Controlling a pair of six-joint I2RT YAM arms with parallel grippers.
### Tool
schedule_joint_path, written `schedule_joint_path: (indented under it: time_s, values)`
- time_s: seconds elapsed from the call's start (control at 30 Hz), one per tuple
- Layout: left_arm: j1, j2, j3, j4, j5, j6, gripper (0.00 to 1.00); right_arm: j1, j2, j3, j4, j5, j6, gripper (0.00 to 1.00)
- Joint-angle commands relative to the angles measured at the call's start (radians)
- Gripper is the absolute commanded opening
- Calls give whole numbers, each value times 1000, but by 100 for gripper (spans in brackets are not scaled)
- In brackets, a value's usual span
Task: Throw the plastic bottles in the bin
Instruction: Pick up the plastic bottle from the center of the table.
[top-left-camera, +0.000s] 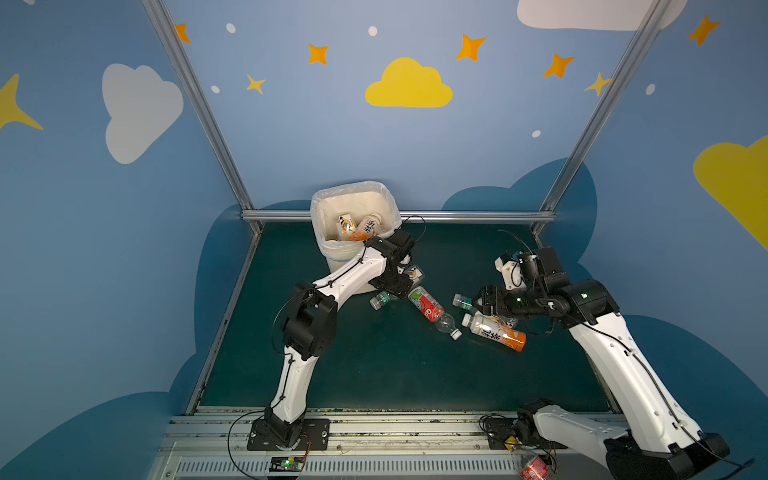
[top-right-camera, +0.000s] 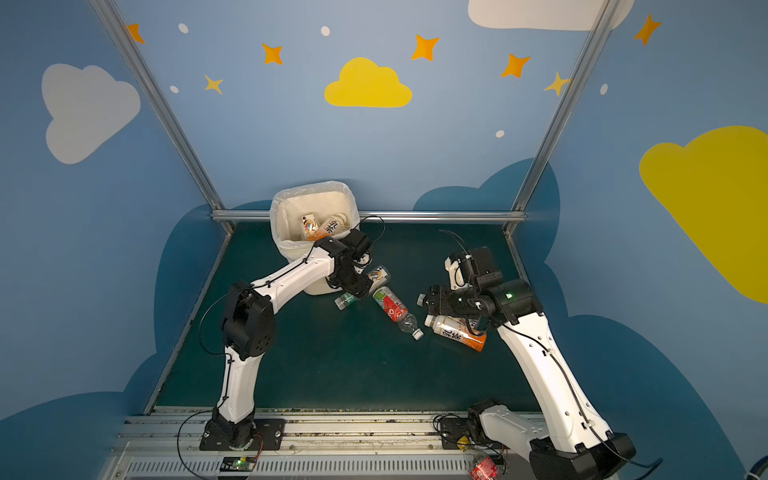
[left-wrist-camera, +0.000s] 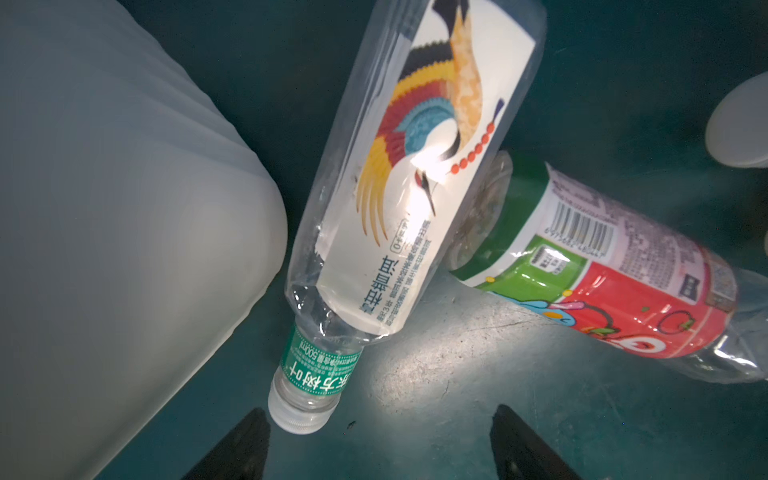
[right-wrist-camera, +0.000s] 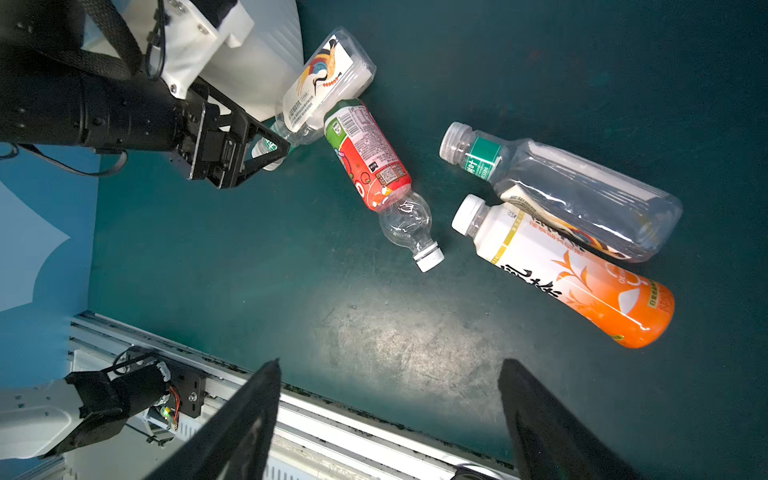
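Observation:
The cream bin (top-left-camera: 352, 192) (top-right-camera: 312, 191) stands at the back of the green mat with bottles (top-left-camera: 360, 227) inside; its ribbed wall (left-wrist-camera: 124, 216) fills one side of the left wrist view. My left gripper (left-wrist-camera: 380, 415) (top-left-camera: 395, 291) is open and empty, hovering by the white cap of a clear bird-label bottle (left-wrist-camera: 399, 187) (right-wrist-camera: 322, 83) that leans on a red-and-green bottle (left-wrist-camera: 602, 291) (top-left-camera: 428, 305). My right gripper (right-wrist-camera: 390, 365) (top-left-camera: 478, 301) is open and empty above a clear green-necked bottle (right-wrist-camera: 582, 195) and an orange-and-white bottle (right-wrist-camera: 573, 274) (top-left-camera: 496, 332).
An aluminium rail (top-left-camera: 374, 419) runs along the mat's front edge, with a red object (top-left-camera: 534, 467) beside the right arm's base. A metal bar (top-left-camera: 478, 216) and slanted posts frame the back. Open mat (top-left-camera: 374, 365) lies in front of the bottles.

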Motion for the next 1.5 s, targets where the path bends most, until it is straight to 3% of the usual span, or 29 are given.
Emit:
schedule_joint_path:
  time_s: [0.0,0.47,1.07,1.23,1.47]
  values:
    - [17,43,61,-26,-4,35,85,-5,14,39,14,25,-5,84]
    - [22,162,187,-38,-30,21,85,-44,84,98,-21,12,-82,84]
    - [26,225,216,11,-26,-7,84,-64,83,103,-46,3,-97,84]
    - [23,254,253,1,25,-22,75,-70,73,94,-60,12,-101,84]
    - [18,275,261,12,19,-38,77,-85,64,81,-64,7,-106,84]
